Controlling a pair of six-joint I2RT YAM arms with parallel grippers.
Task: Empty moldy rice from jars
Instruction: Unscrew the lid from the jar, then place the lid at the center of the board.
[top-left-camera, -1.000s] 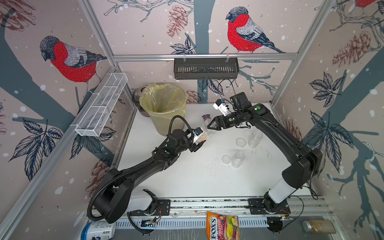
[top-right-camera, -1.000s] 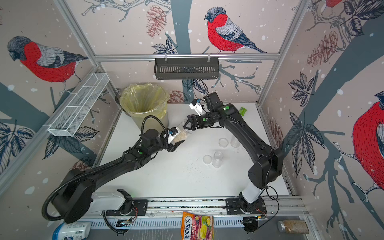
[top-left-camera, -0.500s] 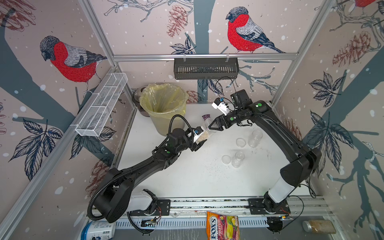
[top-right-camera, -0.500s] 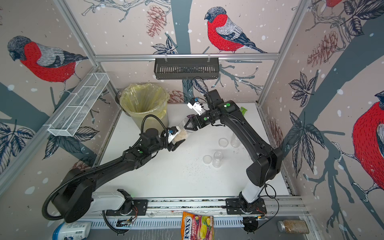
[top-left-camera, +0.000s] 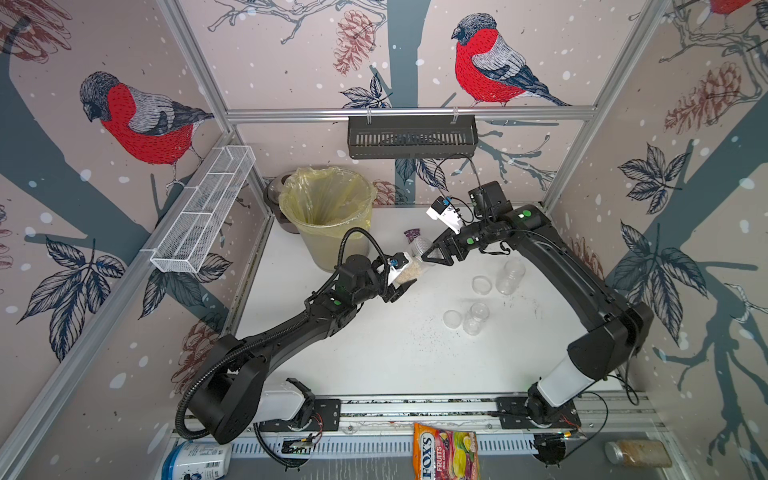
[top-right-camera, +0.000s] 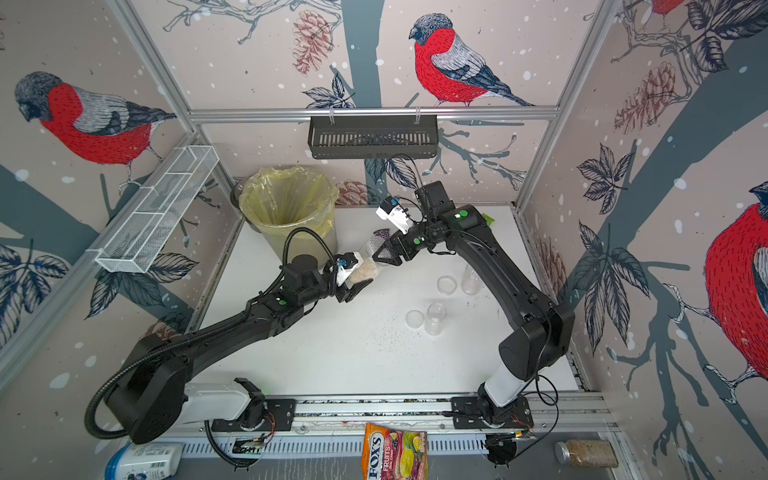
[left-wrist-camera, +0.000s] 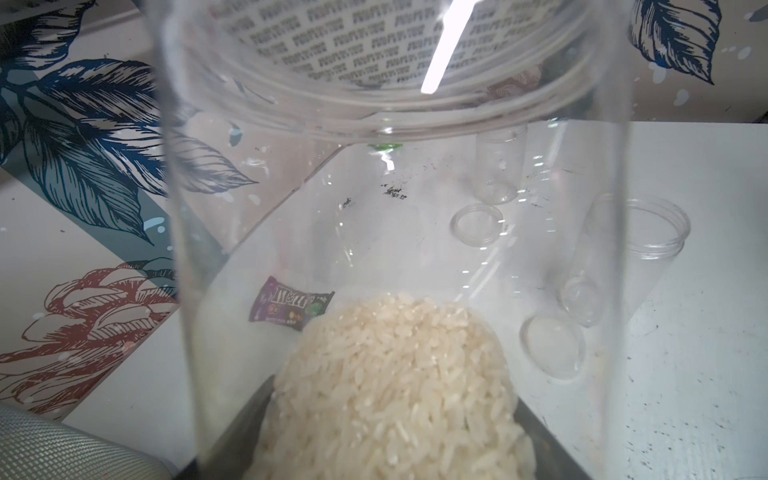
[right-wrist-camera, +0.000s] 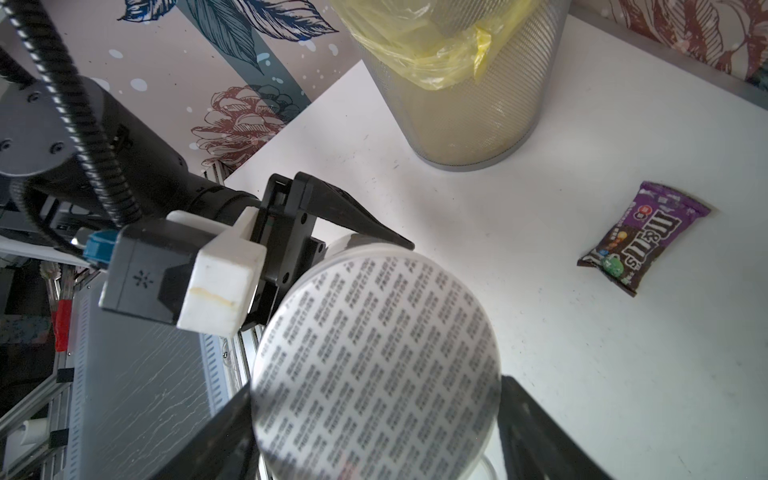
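Note:
The wide clear jar (top-left-camera: 411, 266) hangs tilted above the table, right of the bin, with my left gripper (top-left-camera: 409, 274) shut on its body. Pale moldy rice (left-wrist-camera: 395, 382) lies heaped at the low end of this jar. My right gripper (top-left-camera: 434, 253) is shut on the jar's silver printed lid (right-wrist-camera: 374, 365), a dark finger (right-wrist-camera: 540, 432) against each side. Whether the lid has come off the mouth I cannot tell. Two slim jars (top-left-camera: 510, 277) (top-left-camera: 476, 318) stand open and without rice on the right half of the table, with their clear lids (top-left-camera: 482, 284) (top-left-camera: 452, 319) lying beside them.
A mesh bin with a yellow bag (top-left-camera: 328, 208) stands at the back left, close to the held jar. A purple candy packet (top-left-camera: 412, 235) lies behind the grippers. Dark specks (top-left-camera: 424, 332) dot the white table (top-left-camera: 374, 357). A black basket (top-left-camera: 411, 137) hangs on the back rail.
The right wrist has turned slightly with its fingers on the lid. The left arm and the jar have stayed where they were.

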